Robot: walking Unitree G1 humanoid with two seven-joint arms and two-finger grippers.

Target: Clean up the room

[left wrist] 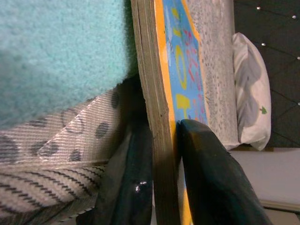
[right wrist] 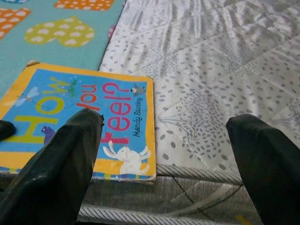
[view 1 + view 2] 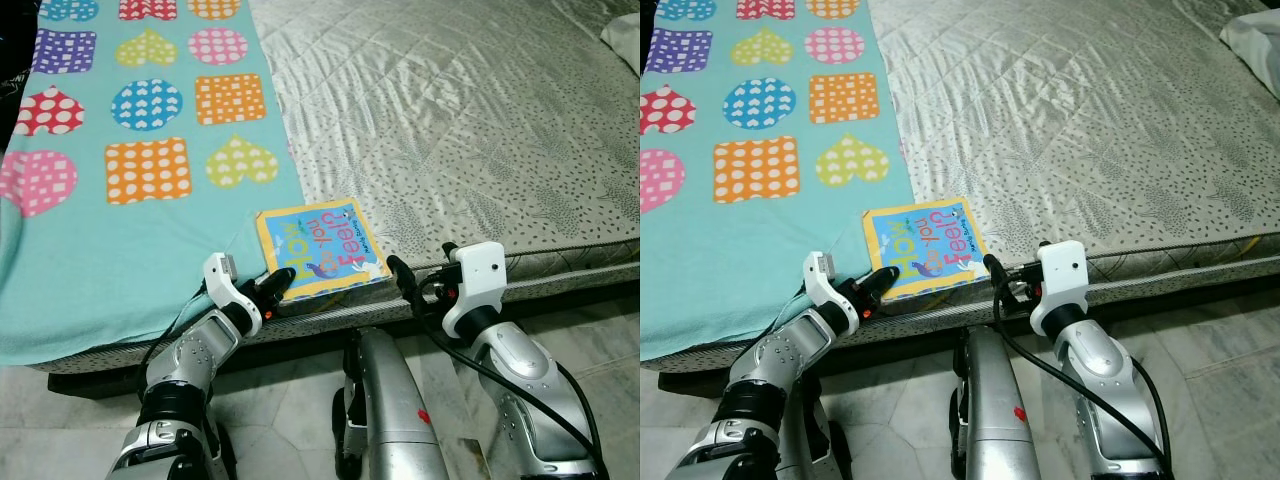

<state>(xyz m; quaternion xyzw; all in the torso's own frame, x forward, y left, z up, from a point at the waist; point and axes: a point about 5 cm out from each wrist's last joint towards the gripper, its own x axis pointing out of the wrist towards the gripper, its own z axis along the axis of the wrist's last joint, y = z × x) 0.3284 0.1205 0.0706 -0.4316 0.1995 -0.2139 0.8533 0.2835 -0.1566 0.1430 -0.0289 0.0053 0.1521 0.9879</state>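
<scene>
At the near edge of a wide bed (image 3: 470, 130) covered in a shiny, quilted silver-grey spread printed with small dark dots, a flat, square board book (image 3: 320, 248) lies face up. Its cover is blue with a yellow border and bright letters reading "How Do You Feel?", with a small white rabbit in one corner. The book rests partly on a soft turquoise fleece blanket (image 3: 90, 250) patterned with dotted hearts, circles and squares in pink, orange, yellow, blue and purple, which covers the left part of the bed.

The left tool (image 3: 277, 285) is at the book's near left corner. In the left wrist view its two black fingers (image 1: 206, 173) pinch the thick, layered cardboard edge, one finger on the cover and one beneath.

The right tool (image 3: 404, 280) sits just right of the book at the mattress edge, its fingers (image 2: 61, 173) spread wide apart and holding nothing.

A white pillow (image 3: 625, 40) lies at the far right corner of the bed. Pale, veined marble floor tiles (image 3: 290, 420) show below the bed.
</scene>
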